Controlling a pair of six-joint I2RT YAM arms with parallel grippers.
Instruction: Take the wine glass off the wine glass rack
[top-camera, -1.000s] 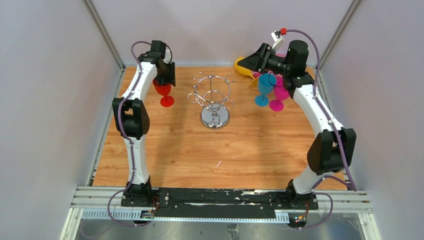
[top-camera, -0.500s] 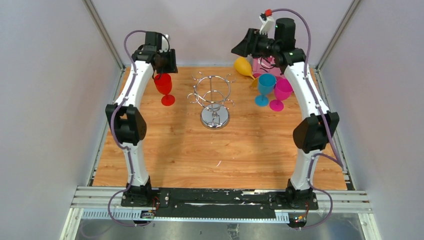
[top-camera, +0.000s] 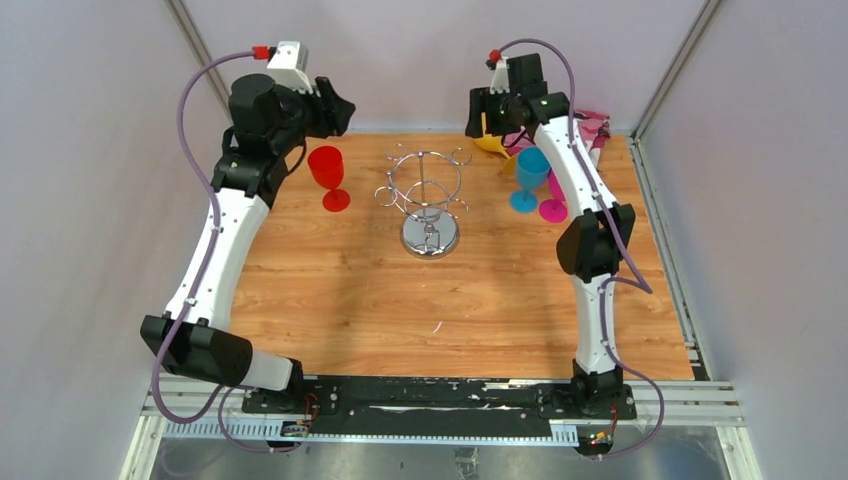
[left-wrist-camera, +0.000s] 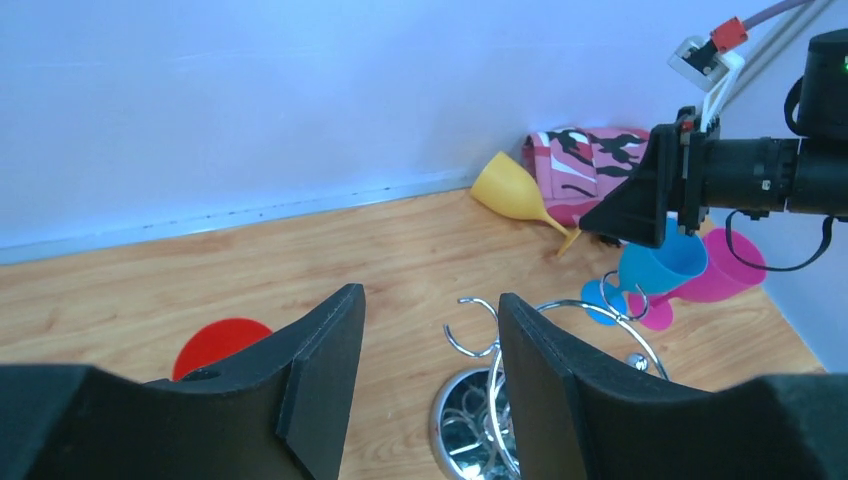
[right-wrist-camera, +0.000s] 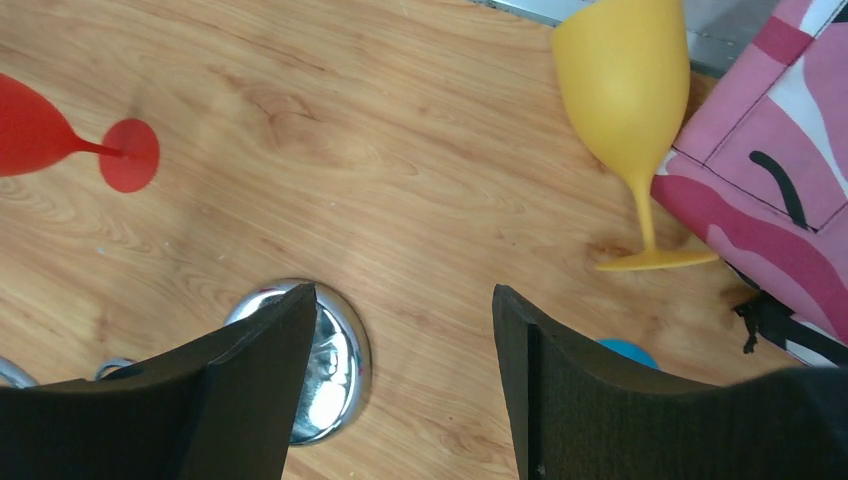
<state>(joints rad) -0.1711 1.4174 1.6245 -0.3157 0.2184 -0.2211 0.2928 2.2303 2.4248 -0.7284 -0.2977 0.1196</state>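
Wine glass rack stands upright mid-table, chrome ring of hooks over a central post and round mirrored base, a bit toward 12 o'clock of the table centre. Red wine glass stands upright on its foot on the wood at approx 9-10 o'clock of the rack, near it but apart and not touching any wire. Left pincer hangs at 12 o'clock of the red glass, clear of it, fingers parted w/ a wide gap and nothing btwn them. In the left wrist view only wood, rack wire and part of the rack base show through the gap. At 3 o'clock of the rack a blue glass stands upright. A magenta glass is just beside it at its 4 o'clock, partly hidden behind the right arm. At approx 1-2 o'clock of the rack a yellow glass lies on its side, foot against a pink camo bag in the far corner. Right pincer sits over the yellow glass, also spread wide and holding nothing. Its wrist view shows bare wood btwn the fingers, rack base at 7 o'clock, yellow glass at 1 o'clock.
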